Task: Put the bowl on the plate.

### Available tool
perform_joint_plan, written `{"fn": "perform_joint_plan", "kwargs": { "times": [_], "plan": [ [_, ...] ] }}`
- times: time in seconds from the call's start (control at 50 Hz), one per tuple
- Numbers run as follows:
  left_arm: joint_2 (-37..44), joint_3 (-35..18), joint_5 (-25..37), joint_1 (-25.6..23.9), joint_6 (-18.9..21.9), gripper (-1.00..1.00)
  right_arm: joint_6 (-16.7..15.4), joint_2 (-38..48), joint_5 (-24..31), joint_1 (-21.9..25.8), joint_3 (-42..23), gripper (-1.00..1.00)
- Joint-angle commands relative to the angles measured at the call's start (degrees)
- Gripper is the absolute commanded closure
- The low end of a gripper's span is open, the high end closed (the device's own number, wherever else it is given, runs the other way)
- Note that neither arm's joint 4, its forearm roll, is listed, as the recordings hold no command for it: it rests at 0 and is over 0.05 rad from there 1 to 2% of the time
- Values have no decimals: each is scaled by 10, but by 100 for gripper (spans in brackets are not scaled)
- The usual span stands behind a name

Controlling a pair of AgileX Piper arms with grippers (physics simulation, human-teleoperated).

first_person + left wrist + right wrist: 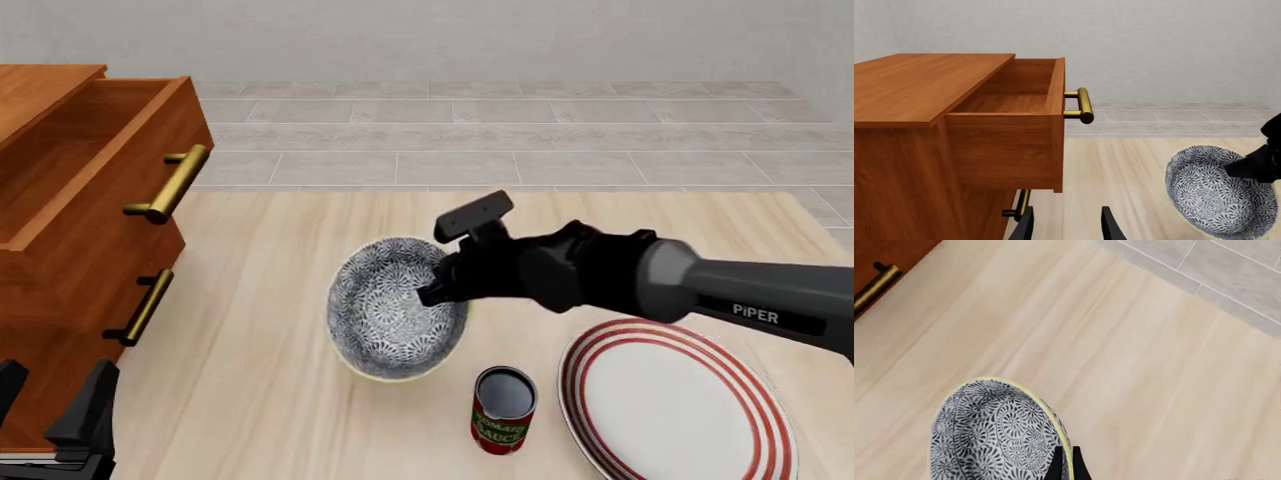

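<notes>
The bowl [387, 320], grey-and-white patterned with a pale rim, is tilted over the table's middle, its opening turned up and to the left. My right gripper [438, 290] is shut on the bowl's right rim; in the right wrist view its fingertips [1064, 452] pinch the rim of the bowl [987, 435]. The plate [667, 400], white with red rings, lies flat at the front right, apart from the bowl. My left gripper [54, 415] sits open and empty at the front left, and in its wrist view the left gripper [1066, 222] faces the cabinet with the bowl [1217, 192] off to one side.
A small red can [503, 410] stands upright between the bowl and the plate, close to both. A wooden cabinet [67, 200] with brass handles fills the left side, its top drawer [1007, 130] pulled open and empty.
</notes>
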Motion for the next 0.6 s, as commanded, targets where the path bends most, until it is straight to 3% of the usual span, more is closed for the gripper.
{"fn": "perform_joint_plan", "kwargs": {
  "times": [0.02, 0.28, 0.6],
  "plan": [
    [0, 0, 0, 0, 0, -100, 36, -24, -9, 3, 1, 100],
    [0, 0, 0, 0, 0, -100, 56, -72, -12, -30, 15, 100],
    [0, 0, 0, 0, 0, -100, 58, -141, -10, -83, 54, 100]
  ]
}}
